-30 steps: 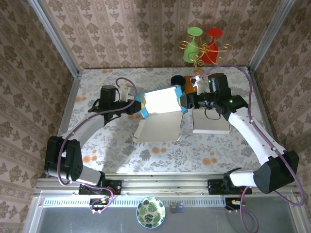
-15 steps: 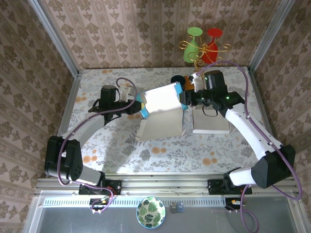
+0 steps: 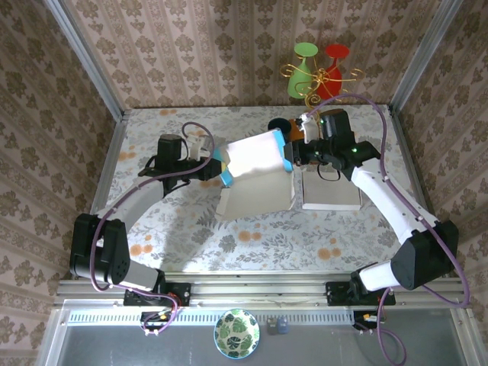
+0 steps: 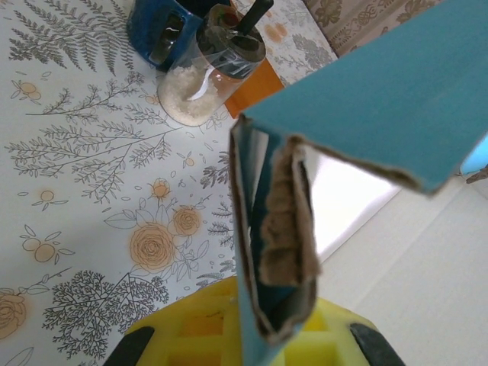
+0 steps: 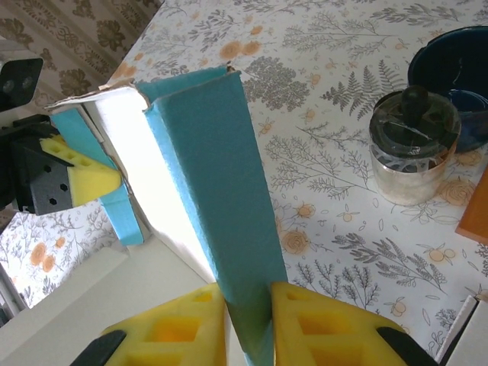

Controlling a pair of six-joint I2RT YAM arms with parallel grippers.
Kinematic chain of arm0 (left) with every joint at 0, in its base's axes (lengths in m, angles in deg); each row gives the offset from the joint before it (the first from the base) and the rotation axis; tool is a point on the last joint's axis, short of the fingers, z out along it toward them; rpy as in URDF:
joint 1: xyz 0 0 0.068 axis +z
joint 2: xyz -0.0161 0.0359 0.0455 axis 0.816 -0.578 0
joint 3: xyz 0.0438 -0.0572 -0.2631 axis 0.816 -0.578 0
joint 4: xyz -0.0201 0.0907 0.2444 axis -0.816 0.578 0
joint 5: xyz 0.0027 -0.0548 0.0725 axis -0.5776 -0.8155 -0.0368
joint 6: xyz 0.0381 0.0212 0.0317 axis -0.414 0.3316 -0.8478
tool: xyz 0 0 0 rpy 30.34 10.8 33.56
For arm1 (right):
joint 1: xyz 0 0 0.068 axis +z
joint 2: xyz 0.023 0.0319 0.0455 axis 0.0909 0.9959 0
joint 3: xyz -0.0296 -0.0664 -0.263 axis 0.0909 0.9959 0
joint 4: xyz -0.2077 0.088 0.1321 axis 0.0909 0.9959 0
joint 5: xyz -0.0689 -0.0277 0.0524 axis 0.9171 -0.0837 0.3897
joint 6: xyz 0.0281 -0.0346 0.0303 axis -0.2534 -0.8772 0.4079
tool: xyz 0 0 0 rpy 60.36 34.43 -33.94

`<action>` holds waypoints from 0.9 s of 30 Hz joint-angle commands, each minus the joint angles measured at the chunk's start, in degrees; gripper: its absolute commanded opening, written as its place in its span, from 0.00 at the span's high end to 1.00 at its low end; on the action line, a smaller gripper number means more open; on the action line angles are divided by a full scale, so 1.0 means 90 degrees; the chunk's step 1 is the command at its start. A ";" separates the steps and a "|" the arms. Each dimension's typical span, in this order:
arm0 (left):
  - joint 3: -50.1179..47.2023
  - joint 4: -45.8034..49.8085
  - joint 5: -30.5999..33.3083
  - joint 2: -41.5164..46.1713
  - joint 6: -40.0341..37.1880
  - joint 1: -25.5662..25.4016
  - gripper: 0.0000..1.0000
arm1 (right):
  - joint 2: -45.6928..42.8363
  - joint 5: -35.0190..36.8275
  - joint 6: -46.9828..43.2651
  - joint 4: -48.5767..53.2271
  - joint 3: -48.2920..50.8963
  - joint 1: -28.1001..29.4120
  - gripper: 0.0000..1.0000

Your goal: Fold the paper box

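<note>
Top view: paper box (image 3: pixel 258 164) is held mid-frame above the surface (image 3: pixel 183 229), my left hand (image 3: pixel 219 168) and right hand (image 3: pixel 293 160) at its ends.

Left wrist: hand clamped on a floppy cardboard flap (image 4: pixel 278 229).

Right wrist: hand pinching the teal wall (image 5: pixel 217 175).

Feels light and crease-prone, so I'd grip edges near the folds.

Walls (image 3: pixel 191 53) papered in brown damask stripes close the far, left and right sides. Metal posts (image 3: pixel 85 65) stand at the far corners. A pale floral cloth covers the table (image 3: pixel 335 232), and a metal rail (image 3: pixel 252 288) runs along its near edge.
</note>
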 commanded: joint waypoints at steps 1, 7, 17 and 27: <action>0.0094 -0.0011 -0.0314 0.0180 -0.0084 -0.0001 1.00 | 0.0050 -0.0282 -0.0099 -0.0065 -0.0128 0.0023 0.77; 0.0185 0.0125 -0.0227 0.0148 -0.0107 -0.0036 1.00 | 0.0178 0.0216 -0.0099 -0.0040 -0.0100 0.0180 0.73; 0.0274 0.0291 -0.0120 0.0110 -0.0206 -0.0164 1.00 | 0.0594 0.1566 -0.0284 0.0315 -0.0572 0.0573 0.71; 0.0256 0.0310 -0.0114 0.0109 -0.0221 -0.0173 1.00 | 0.0689 0.1379 -0.0273 0.0277 -0.0637 0.0586 0.66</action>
